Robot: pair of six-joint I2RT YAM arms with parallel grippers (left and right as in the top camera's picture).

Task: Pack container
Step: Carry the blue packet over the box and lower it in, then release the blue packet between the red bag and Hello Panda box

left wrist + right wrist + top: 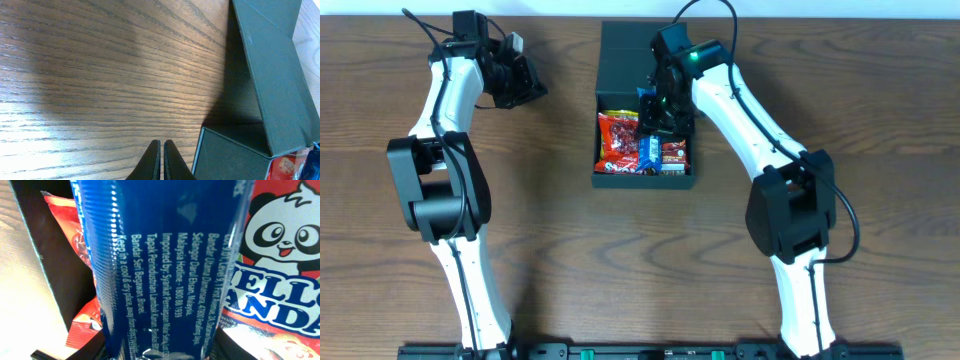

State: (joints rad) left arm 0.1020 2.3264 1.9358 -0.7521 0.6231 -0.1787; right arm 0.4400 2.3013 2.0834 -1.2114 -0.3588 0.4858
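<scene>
Looking light and stiff, the upper-centre cardboard container (620, 55) suits a wall-edge pinch; left end effector (161, 146) clenched empty, right end effector (660, 115) grasping a blue packet (160, 270).

A wooden table (100, 75) is showing fine, satiny grain across the left of the frame. The container (280, 75) is looking like matt, smooth cardboard. A blue packet (160, 270) is gleaming as glossy, crinkled plastic film beside a shiny panda packet (280, 280).

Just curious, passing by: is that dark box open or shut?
Open: the container has its lid folded back, and snack packets show inside.
</scene>
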